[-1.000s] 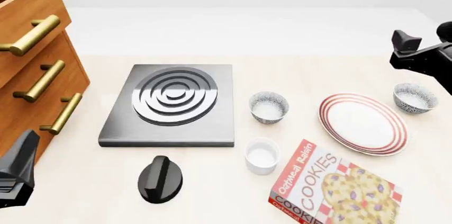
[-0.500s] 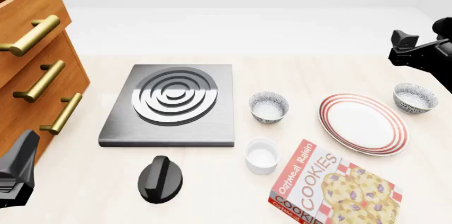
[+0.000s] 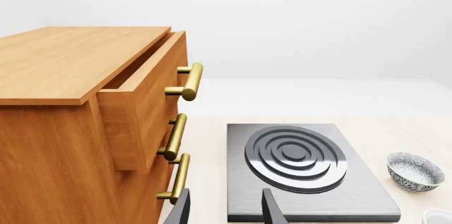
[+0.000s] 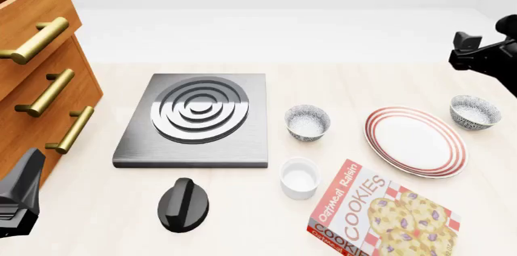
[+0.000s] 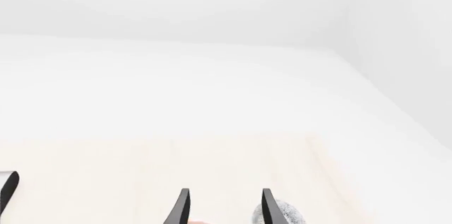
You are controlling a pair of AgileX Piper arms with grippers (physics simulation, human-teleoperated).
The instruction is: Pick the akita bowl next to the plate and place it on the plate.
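Observation:
The akita bowl (image 4: 474, 111), speckled grey outside and white inside, stands just beyond the right rim of the red-ringed plate (image 4: 415, 141). My right gripper (image 4: 459, 50) hovers open above and in front of that bowl, empty. Its wrist view shows both fingers (image 5: 182, 207) apart, with a bit of the speckled bowl (image 5: 284, 214) just past them. A second, matching bowl (image 4: 308, 121) stands between plate and stove plate; it also shows in the left wrist view (image 3: 415, 171). My left gripper (image 4: 24, 189) rests open at the near left corner, its fingers (image 3: 272, 211) holding nothing.
A grey stove plate (image 4: 196, 120) with a black knob (image 4: 183, 205) in front lies mid-table. A plain white cup (image 4: 299, 177) and a cookie box (image 4: 381, 213) sit near the front. A wooden drawer cabinet (image 4: 40, 74) with brass handles fills the left side.
My right gripper has drifted up and to the right, farther from the table. The left gripper and all objects are unmoved.

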